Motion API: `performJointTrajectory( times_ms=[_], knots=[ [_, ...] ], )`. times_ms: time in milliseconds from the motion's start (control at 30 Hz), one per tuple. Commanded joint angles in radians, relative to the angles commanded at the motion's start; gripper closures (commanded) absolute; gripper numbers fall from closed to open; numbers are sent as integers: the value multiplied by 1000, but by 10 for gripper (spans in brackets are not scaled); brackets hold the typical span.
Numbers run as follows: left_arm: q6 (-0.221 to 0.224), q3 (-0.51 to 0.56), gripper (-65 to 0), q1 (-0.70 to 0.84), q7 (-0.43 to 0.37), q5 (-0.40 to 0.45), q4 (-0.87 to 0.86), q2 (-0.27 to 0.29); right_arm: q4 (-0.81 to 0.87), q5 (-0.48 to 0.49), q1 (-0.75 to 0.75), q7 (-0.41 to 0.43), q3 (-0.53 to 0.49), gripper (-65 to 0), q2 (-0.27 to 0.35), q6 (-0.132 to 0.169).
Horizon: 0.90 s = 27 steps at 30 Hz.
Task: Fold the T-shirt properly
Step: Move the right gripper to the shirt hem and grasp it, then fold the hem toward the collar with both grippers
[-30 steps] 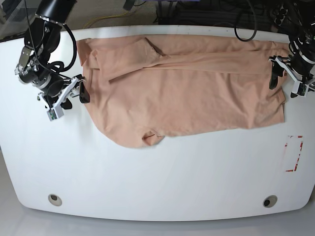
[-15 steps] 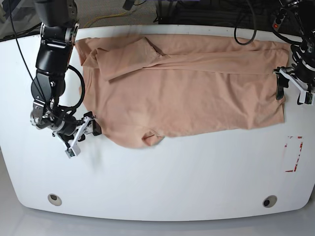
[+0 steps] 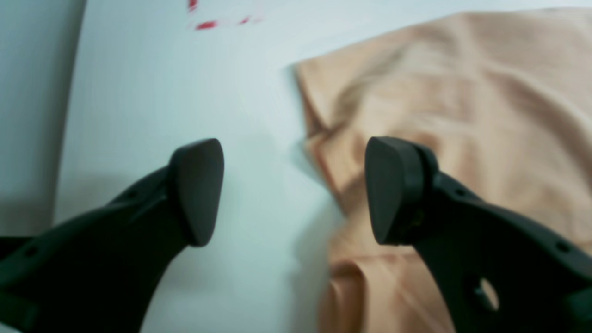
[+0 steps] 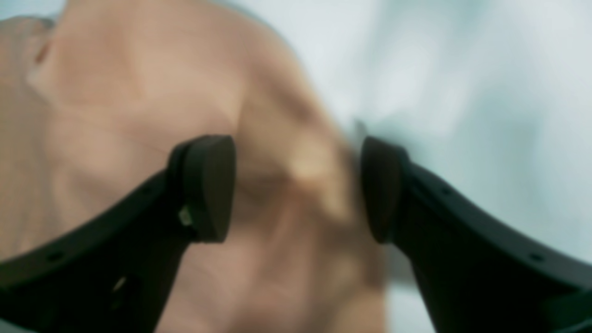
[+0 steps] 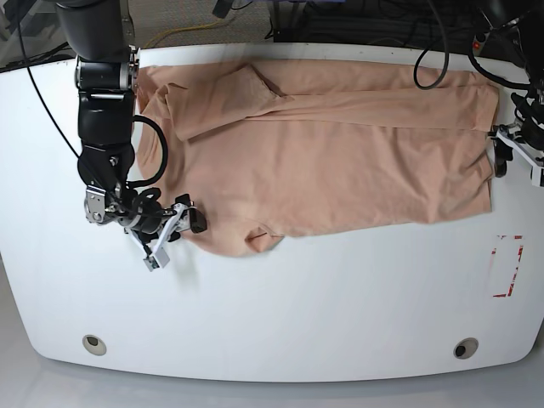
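The peach T-shirt (image 5: 340, 144) lies spread across the back half of the white table (image 5: 297, 306), with a sleeve folded over near the top left. In the base view my right gripper (image 5: 177, 231) sits at the shirt's lower left rounded edge. The right wrist view shows this gripper (image 4: 296, 189) open, with blurred shirt fabric (image 4: 138, 92) lying between its fingers. My left gripper (image 5: 516, 161) hovers at the shirt's right edge. In the left wrist view it (image 3: 293, 192) is open and straddles the shirt's edge (image 3: 462, 92), one finger over bare table and the other over fabric.
A red-marked rectangle (image 5: 507, 265) is on the table at the front right, also in the left wrist view (image 3: 217, 21). Two round holes (image 5: 95, 344) (image 5: 465, 348) sit near the front edge. Black cables (image 5: 365, 21) run behind the table.
My right gripper has travelled down the shirt's left side toward the front, reaching its lower left edge. My left gripper has shifted slightly outward and forward along the shirt's right edge.
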Motion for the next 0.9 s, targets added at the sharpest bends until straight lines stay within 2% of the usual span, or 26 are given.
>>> performJointTrajectory(
  times_ms=[100,167,300,367,467,567,733,900],
  knots=[
    [0,6,-453,-34,0,31,-25,0,-2,0,-2,20,0,-371,-2,-2],
    [0,8,-454,-58,2,40,-48,0,-2,0,-3,34,-2,-295,-2,-2],
    [0,38,-475,-138,2,48,-169,-6,-2,0,-3,34,-2,-90,-2,-2],
    [2,54,-508,-178,2,71,-230,-8,-2,0,-3,34,-2,-43,-2,-2],
    [17,57,-526,-252,2,135,-316,-3,-2,0,-3,34,-3,-41,0,-2],
    [52,58,-529,-330,0,189,-425,-2,-2,0,-3,34,-3,-41,2,-2],
    [57,68,-529,-422,-3,192,-588,-6,-2,0,-3,34,-3,-41,2,-2],
    [55,152,-526,-456,-3,189,-651,-8,-2,0,-3,34,-3,-41,0,-2]
  ],
)
